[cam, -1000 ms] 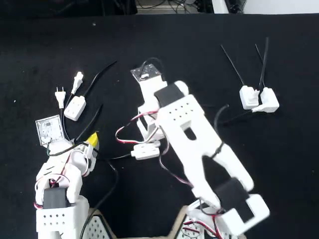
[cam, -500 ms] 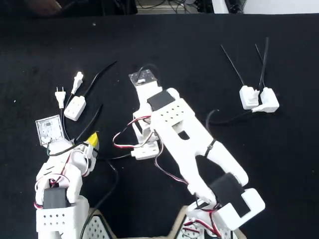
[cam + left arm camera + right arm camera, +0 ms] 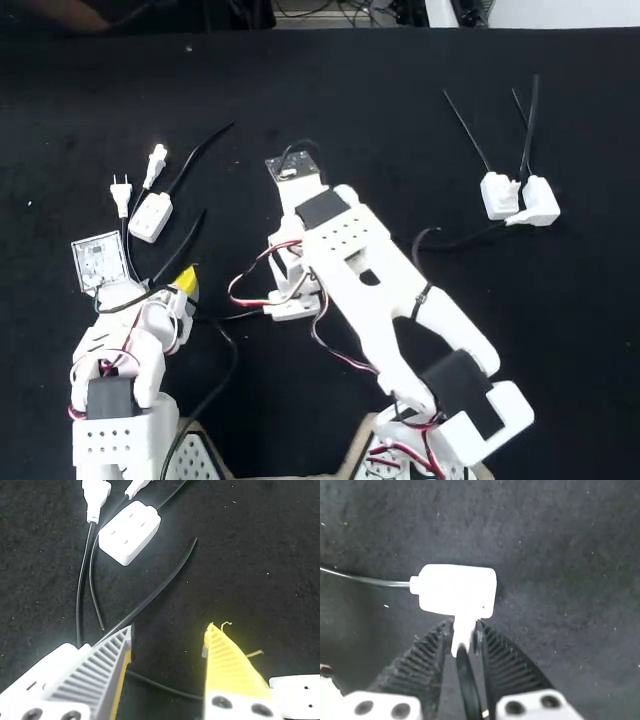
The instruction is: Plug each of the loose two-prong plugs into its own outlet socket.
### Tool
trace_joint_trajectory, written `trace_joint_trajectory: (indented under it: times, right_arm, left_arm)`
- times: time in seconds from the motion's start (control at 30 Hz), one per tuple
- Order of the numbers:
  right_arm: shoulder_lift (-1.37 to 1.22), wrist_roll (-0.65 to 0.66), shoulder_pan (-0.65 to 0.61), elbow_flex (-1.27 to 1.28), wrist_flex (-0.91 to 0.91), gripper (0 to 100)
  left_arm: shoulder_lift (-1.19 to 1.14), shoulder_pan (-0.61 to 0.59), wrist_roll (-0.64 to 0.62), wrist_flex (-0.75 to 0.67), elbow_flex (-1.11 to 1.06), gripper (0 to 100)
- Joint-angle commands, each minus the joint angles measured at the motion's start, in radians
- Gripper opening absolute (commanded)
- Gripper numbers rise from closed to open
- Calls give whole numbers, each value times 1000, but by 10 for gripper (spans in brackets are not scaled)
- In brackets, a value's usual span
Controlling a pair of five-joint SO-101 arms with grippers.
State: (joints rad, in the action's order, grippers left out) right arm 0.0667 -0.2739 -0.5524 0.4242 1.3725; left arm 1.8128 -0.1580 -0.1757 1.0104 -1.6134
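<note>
Since a second ago the left arm has stayed put, while the right arm has drawn slightly nearer and leftward. The left gripper hangs released, near an outlet socket, with a loose plug and a second plug just beyond. The right gripper is clenched on a held plug touching the centre socket. Two white socket blocks lie side by side at far right.
</note>
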Motion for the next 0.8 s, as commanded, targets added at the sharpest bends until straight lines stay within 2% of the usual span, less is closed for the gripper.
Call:
trace_joint_trajectory:
  times: [0.0, 0.77]
  right_arm:
    - [10, -6, -6, 21, -60, 11]
    - [10, -5, 11, 68, -81, 11]
  left_arm:
    - [8, -8, 0, 2, 12, 235]
    - [8, -8, 0, 2, 12, 235]
